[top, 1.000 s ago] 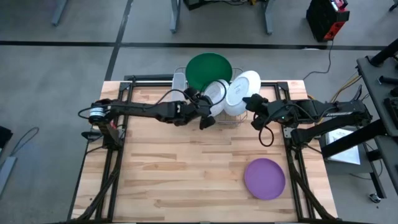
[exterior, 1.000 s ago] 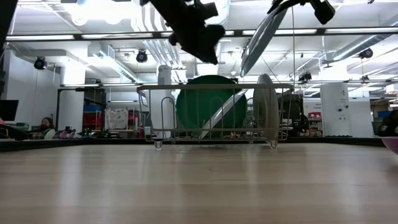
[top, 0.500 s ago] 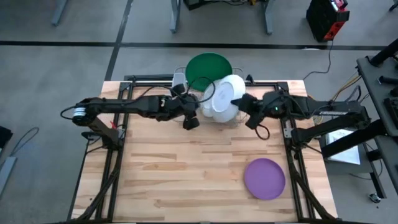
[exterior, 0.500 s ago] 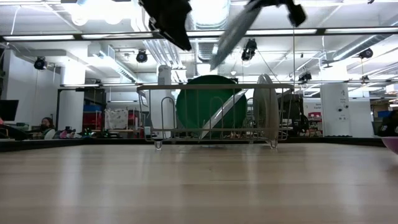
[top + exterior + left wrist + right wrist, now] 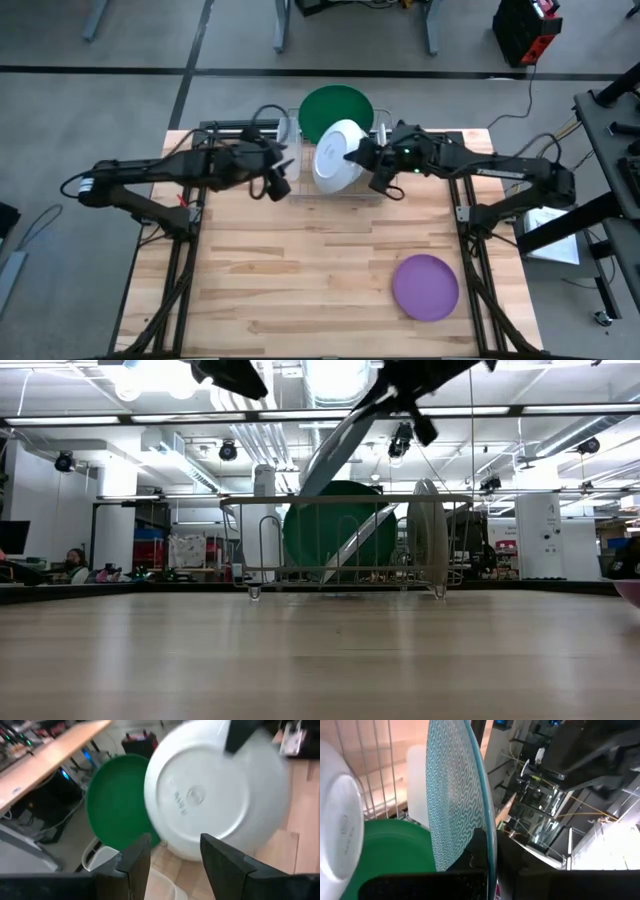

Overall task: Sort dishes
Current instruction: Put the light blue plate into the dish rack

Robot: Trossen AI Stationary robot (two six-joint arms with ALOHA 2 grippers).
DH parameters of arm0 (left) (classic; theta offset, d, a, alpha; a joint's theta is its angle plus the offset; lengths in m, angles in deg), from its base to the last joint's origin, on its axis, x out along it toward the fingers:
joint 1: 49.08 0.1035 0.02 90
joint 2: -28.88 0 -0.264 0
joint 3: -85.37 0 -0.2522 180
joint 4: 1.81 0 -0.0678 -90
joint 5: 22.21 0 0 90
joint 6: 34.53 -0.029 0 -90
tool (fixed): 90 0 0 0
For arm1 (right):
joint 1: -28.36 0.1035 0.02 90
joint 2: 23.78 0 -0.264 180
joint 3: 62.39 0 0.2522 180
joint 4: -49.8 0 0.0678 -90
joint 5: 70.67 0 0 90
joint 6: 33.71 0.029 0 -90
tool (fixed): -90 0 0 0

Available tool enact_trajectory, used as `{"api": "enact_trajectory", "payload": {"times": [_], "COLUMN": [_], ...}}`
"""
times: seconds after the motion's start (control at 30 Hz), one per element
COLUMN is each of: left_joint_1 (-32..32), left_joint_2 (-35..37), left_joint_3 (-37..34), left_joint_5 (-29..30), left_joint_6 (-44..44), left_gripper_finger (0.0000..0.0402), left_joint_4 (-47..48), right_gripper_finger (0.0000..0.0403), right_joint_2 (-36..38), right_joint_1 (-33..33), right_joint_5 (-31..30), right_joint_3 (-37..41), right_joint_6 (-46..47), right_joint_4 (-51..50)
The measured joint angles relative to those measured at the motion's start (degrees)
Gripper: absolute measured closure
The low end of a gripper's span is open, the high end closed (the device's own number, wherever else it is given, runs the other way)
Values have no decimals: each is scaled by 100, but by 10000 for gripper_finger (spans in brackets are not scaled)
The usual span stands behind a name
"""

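The right gripper is up over the wire dish rack at the far side of the desk, its fingers closed on the rim of a blue-and-white patterned plate. From above I see only the plate's pale back, tilted and hanging above the rack; the right wrist view shows the wavy teal pattern on its face, with the rim pinched between the dark fingers. In the low view this plate slants well above the rack's top rail, so it is not seated in any slot. The left gripper hovers just beside the rack on its own side, near the held plate but apart from it, with its 2 fingers spread open and nothing between them; they point at the plate's white back. In the rack, the large dark green plate stands upright at the far end, and the low view shows 2 more pale plates there, one leaning against the green one and one upright near the rack's end. The purple plate lies flat on the desk, well apart from the rack, close to the near right corner. My guess is the sorting is only partly done: 1 dish is out on the desk, 1 is in the air, and 3 still sit in the rack.
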Motion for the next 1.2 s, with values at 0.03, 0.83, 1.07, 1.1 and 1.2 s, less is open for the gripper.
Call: {"api": "enact_trajectory", "payload": {"times": [0.03,0.83,1.07,1.1,1.2], "left_joint_1": [0,0,11,11,11], "left_joint_2": [124,947,947,947,948], "left_joint_3": [-105,-1131,-1131,-1131,-1131], "left_joint_5": [6,29,29,29,29], "left_joint_6": [-35,-353,-356,-356,-356], "left_gripper_finger": [239,239,239,239,239], "left_joint_4": [-118,-591,-575,-570,-568], "right_gripper_finger": [403,403,403,403,403], "right_joint_2": [-112,-2105,-2461,-2484,-2549], "right_joint_1": [-25,-87,-87,-87,-87], "right_joint_5": [-2,-1531,-1579,-1580,-1579], "right_joint_3": [0,-878,-1060,-1084,-1176], "right_joint_6": [-30,-1033,-1178,-1180,-1187], "right_joint_4": [126,-11,-16,-28,-26]}}
